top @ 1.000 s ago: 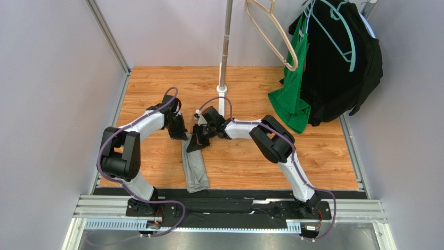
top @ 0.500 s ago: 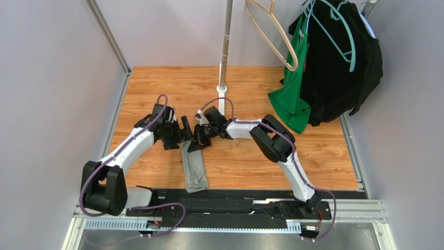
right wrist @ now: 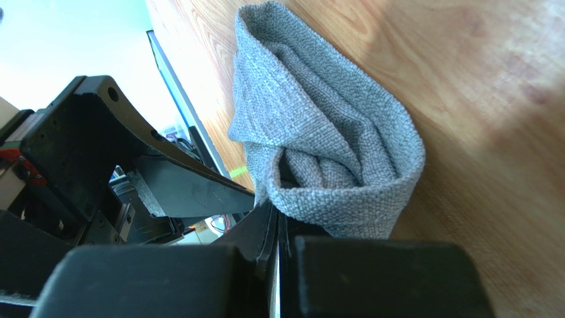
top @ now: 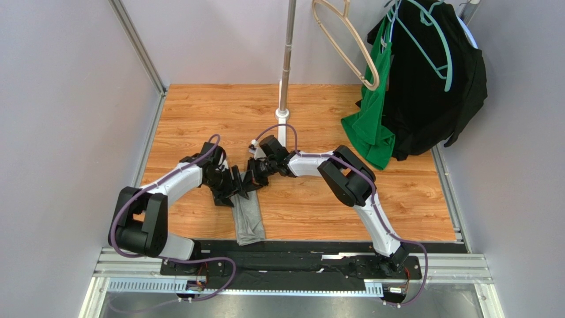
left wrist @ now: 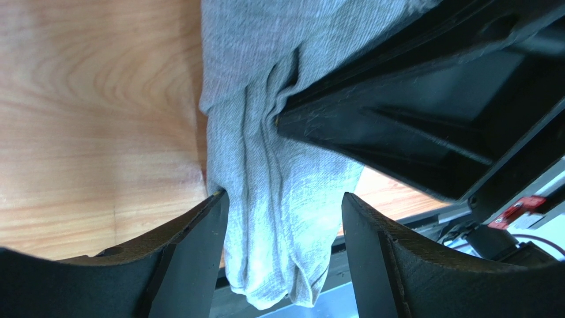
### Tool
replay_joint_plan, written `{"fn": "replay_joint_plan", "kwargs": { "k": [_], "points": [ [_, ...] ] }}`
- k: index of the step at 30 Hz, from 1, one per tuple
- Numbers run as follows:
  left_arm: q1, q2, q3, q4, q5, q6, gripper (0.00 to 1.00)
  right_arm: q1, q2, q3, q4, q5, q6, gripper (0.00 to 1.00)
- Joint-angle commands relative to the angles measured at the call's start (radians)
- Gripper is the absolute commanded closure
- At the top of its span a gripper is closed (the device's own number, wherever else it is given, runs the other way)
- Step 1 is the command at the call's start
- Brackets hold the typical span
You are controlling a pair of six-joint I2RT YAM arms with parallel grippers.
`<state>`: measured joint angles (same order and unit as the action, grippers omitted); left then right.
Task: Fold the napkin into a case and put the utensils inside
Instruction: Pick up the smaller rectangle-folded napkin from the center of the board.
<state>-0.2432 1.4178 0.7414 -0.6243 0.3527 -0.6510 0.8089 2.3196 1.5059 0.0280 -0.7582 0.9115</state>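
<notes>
Robot lab cell: grey panels (top: 66, 99), aluminium rail (top: 457, 268).

No readable text, label, brand or number anywhere; red tab (left wrist: 516, 211), lower right of left wrist view, too blurred.

White arms (top: 180, 177), black joints (top: 349, 185), purple cables (top: 113, 228)

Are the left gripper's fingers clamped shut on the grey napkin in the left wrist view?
No, the left gripper stands open, its fingers apart on either side of the napkin.
</notes>
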Motion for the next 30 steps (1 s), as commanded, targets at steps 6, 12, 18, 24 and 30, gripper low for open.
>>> {"fn": "replay_joint_plan", "kwargs": {
  "k": [6,12,18,24,30],
  "points": [
    [-0.018,-0.100,0.024,-0.104,-0.133,-0.024,0.27,-0.004,-0.002,0.008,0.009,0.020,-0.025,1.00],
    [-0.030,-0.004,0.056,-0.107,-0.152,0.010,0.30,-0.002,-0.003,0.007,0.012,0.020,-0.026,1.00],
    [-0.041,0.061,0.030,-0.003,-0.107,0.005,0.35,-0.001,-0.008,0.007,0.009,0.019,-0.028,1.00],
    [-0.047,0.063,0.030,0.011,-0.141,-0.013,0.62,0.003,-0.003,0.014,0.001,0.020,-0.036,1.00],
    [-0.047,0.024,0.029,-0.032,-0.201,-0.010,1.00,0.010,-0.020,0.053,-0.060,0.014,-0.086,1.00]
  ]
}}
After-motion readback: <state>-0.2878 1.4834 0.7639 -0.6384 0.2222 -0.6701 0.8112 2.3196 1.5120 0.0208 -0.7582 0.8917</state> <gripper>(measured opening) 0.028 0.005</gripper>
